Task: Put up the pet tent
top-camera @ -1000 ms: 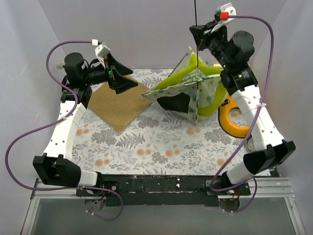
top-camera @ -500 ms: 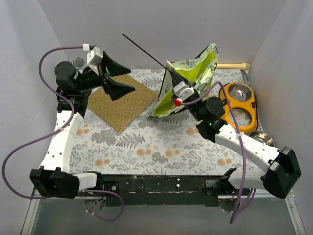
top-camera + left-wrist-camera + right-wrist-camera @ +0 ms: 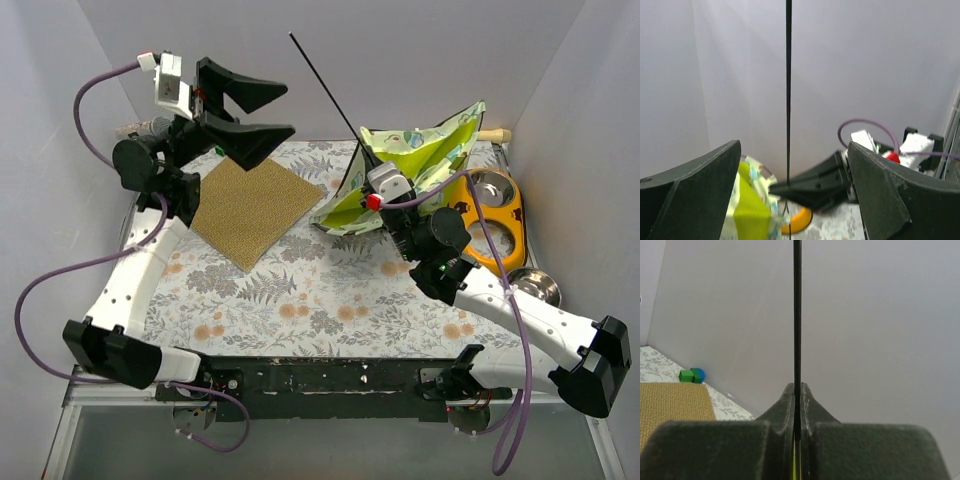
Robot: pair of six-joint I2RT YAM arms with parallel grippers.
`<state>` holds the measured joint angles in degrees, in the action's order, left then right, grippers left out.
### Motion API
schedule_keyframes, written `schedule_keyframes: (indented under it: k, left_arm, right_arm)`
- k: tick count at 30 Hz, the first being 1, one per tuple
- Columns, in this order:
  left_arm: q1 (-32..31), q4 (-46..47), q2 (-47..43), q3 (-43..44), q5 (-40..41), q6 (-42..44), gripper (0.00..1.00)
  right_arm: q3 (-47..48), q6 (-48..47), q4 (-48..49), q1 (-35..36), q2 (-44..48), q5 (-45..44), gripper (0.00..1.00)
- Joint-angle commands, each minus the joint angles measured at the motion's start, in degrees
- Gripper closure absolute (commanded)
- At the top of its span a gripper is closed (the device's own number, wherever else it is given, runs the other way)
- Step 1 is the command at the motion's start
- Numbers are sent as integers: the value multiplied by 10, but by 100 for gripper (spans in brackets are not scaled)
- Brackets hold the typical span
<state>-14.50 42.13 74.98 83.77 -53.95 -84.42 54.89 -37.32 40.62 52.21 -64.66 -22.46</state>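
The pet tent is a collapsed bundle of cream patterned fabric with lime lining, held off the table at the back right. A thin black pole sticks out of it, up and to the left. My right gripper is shut on this pole at the tent's edge; in the right wrist view the pole runs straight up from the closed gripper. My left gripper is open and raised high at the back left. In the left wrist view the pole stands between its open jaws without touching them, with tent fabric below.
A brown textured mat lies at the back left on the floral cloth. An orange double bowl stand, a steel bowl and a wooden stick sit at the right. Green and blue blocks lie by the back wall.
My right arm has swung down from high up, carrying the tent and pole, and the pole now leans up-left. My left gripper has risen and stays open.
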Motion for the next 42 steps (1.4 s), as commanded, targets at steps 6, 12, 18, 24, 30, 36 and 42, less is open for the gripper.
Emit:
schedule_keyframes:
  k: [6,12,18,24,30,36,42]
  left_arm:
    - [-84,105,109,149,148,-69,27]
    - [-98,90,110,155,166,-84,72]
    - [-112,97,112,170,153,-105,94]
    - [-127,90,125,189,102,-120,100]
    - [-100,38,105,155,-11,-109,100]
    - [-83,23,83,112,-121,-101,100]
    - [-79,14,88,123,-190,-94,100]
  right_arm:
    - [24,20,-13,42,8,-86,99]
    - [12,17,-1,55,11,-98,99]
    - [10,29,-11,59,12,-100,99]
    - [25,59,-81,61,16,-64,87]
    - [132,107,-394,61,67,121,31]
    - [198,85,-548,58,102,146,17]
    - [245,41,-576,51,108,72,16]
